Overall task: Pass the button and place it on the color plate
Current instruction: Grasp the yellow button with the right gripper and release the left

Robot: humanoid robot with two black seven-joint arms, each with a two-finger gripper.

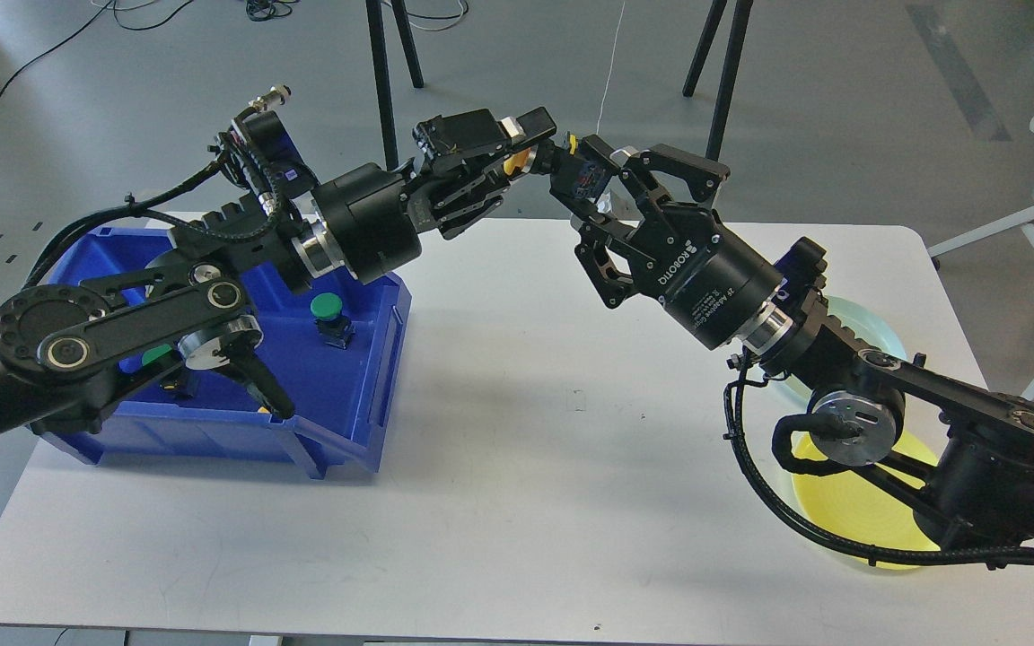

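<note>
My left gripper (530,151) is shut on a yellow button (571,172), gripping it near the yellow cap and holding it in the air above the table's far edge. The button's dark blue-black base points right. My right gripper (591,190) is shut, and its fingers are at the button's base. I cannot tell whether they touch it. A yellow plate (867,525) lies at the front right, partly hidden by my right arm. A pale green plate (880,328) lies behind it.
A blue bin (351,386) stands on the left of the white table (517,502), under my left arm. It holds green buttons (327,307) (156,356). Tripod legs (382,72) stand on the floor behind the table.
</note>
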